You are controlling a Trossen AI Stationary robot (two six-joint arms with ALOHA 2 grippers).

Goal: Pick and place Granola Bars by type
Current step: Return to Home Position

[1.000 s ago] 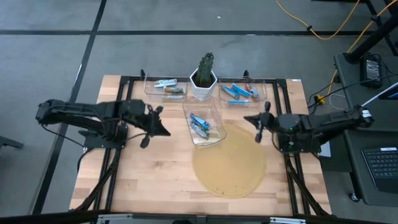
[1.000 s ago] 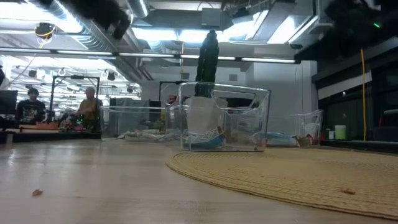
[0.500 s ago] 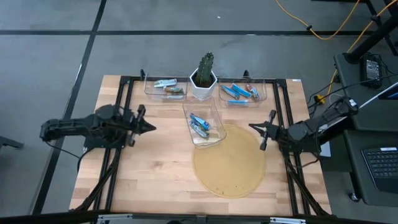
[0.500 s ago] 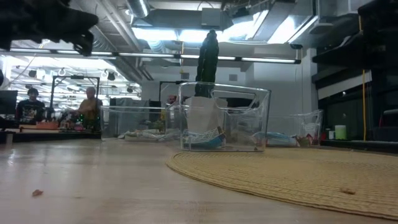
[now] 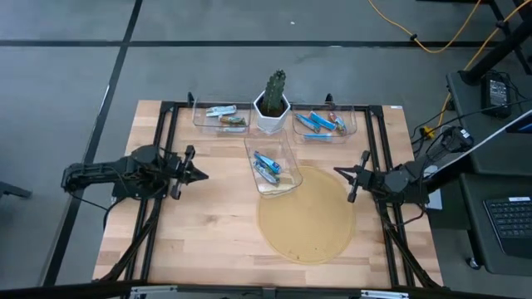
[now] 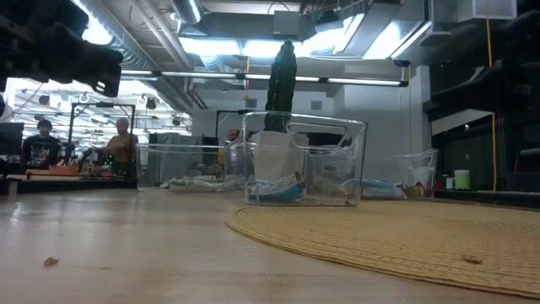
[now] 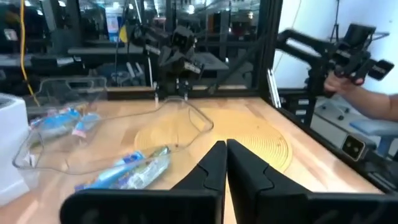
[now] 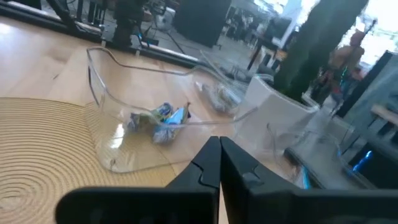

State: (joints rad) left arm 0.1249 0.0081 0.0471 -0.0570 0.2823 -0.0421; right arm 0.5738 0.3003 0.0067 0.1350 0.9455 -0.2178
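Clear middle bin (image 5: pixel 279 183) holds blue Granola Bars (image 5: pixel 266 165); left gripper (image 5: pixel 202 175) and right gripper (image 5: pixel 337 172), both pinched closed, flank it.

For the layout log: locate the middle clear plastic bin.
High view: the clear plastic bin sits mid-table, in front of the white cactus pot, one corner overlapping the round woven mat.

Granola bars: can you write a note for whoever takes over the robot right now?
The left gripper is shut and empty, over the table's left side. The right gripper is shut and empty, at the woven mat's right edge. Granola bars lie in all three clear bins: left bin, middle bin, right bin. None shows loose on table or mat, so sorting looks done. Left: park both arms.
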